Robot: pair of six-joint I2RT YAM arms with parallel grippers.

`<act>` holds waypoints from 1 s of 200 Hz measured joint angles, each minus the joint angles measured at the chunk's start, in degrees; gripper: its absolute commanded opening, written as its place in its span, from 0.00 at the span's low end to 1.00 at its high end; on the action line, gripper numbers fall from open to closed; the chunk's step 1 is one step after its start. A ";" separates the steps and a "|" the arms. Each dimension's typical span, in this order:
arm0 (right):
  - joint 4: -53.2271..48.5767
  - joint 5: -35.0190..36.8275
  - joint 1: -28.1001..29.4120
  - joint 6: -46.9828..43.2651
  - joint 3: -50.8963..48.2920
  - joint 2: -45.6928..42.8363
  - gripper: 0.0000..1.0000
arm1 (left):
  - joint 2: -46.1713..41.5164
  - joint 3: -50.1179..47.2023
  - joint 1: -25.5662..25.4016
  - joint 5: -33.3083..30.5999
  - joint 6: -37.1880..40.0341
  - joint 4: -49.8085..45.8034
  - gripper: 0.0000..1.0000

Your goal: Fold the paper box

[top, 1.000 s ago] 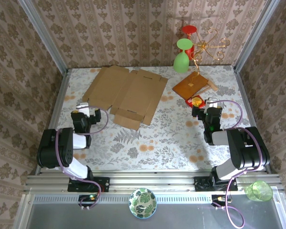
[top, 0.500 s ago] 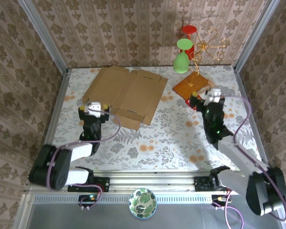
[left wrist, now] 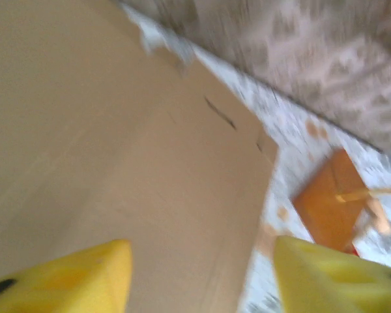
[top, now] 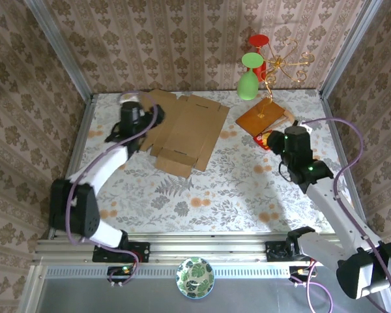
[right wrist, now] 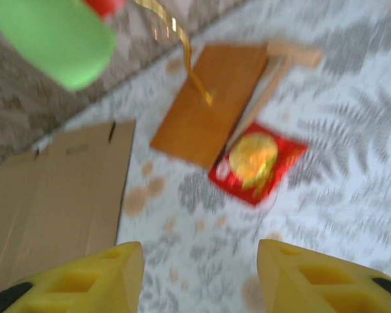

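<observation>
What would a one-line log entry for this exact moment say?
paper box: lying flat, unfolded | left gripper: open, above the box's left part | right gripper: open, near wooden board

The paper box (top: pixel 182 130) is lying flat across the far left of the surface (top: pixel 228 189), and a wooden board (top: pixel 259 117), red packet (right wrist: pixel 257 163) and hanging green glass (top: pixel 247 83) are crowding the far right; between them a bare patterned strip is running toward the near edge.

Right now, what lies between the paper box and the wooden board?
Nothing stands there. In the top external view, bare flowered tablecloth runs from the paper box to the wooden board.
</observation>
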 measured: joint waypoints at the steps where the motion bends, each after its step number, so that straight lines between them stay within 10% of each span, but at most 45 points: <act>1: 0.00 -0.15 0.02 0.17 -0.07 0.09 0.49 | 0.33 0.20 -0.20 0.07 -0.11 -0.15 0.49; 83: 2.40 -11.56 0.57 5.25 -0.87 8.74 0.55 | 19.30 3.39 -7.21 10.67 -6.80 -8.35 0.35; 153: 3.52 -14.08 0.57 4.98 -0.57 11.32 0.57 | -1.01 -19.74 -7.39 13.11 4.07 -14.78 0.36; 200: 4.74 -16.55 0.72 4.74 0.39 15.54 0.59 | -13.00 -17.77 -2.82 8.68 10.16 -24.90 0.40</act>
